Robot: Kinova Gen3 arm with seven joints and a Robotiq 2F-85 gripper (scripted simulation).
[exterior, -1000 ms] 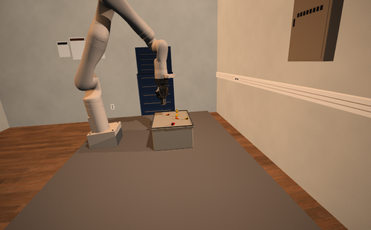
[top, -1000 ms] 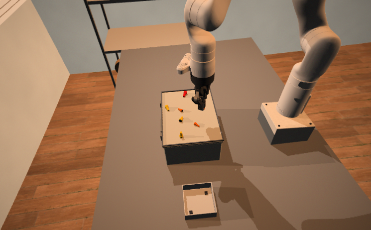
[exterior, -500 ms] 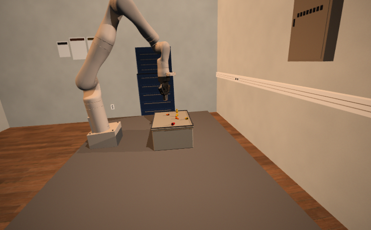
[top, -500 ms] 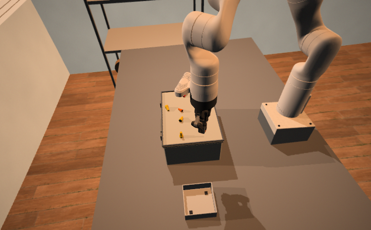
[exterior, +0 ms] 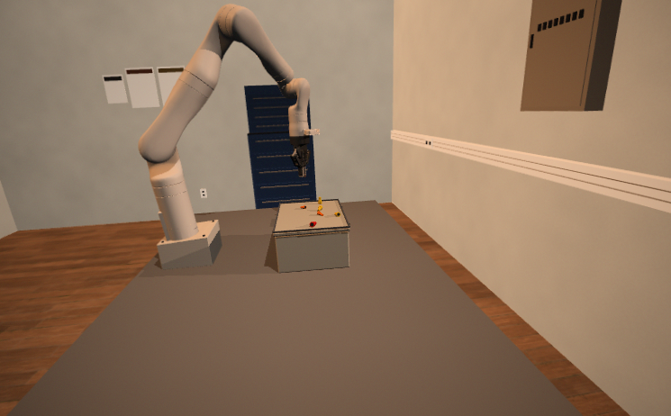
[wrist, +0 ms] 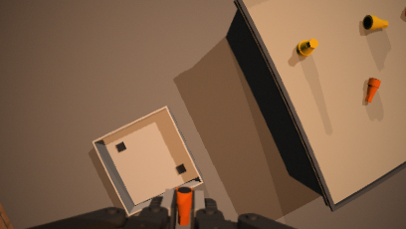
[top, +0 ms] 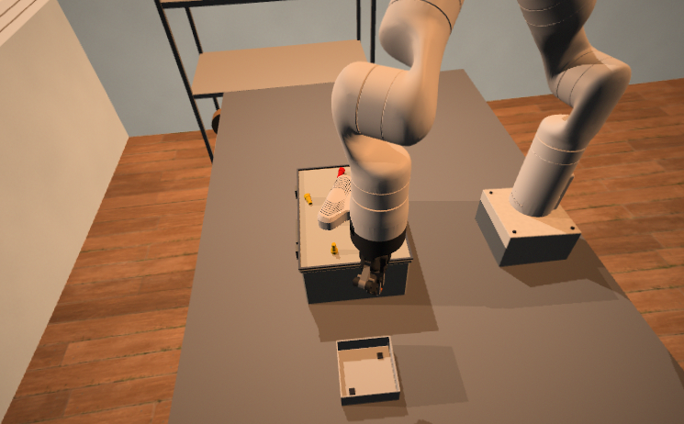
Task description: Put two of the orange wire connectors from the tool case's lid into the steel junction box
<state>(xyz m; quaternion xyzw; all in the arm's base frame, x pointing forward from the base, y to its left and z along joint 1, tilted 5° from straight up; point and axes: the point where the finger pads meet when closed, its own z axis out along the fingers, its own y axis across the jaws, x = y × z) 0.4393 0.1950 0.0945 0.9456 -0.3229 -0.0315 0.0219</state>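
- The step in hand looks like the carry: the gripper is pinching an orange wire connector between its fingers, high over the desk.
- In the top view the gripper hangs past the front edge of the tool case, between the case and the steel junction box.
- From the wrist view the held connector sits just off the box's near corner, not yet over its opening; the box looks to have no connector in it.
- Another orange connector lies on the case's lid, beside yellow ones.
- Next, I judge, the arm must shift until the connector is above the box's floor, drop lower, then spread the fingers.
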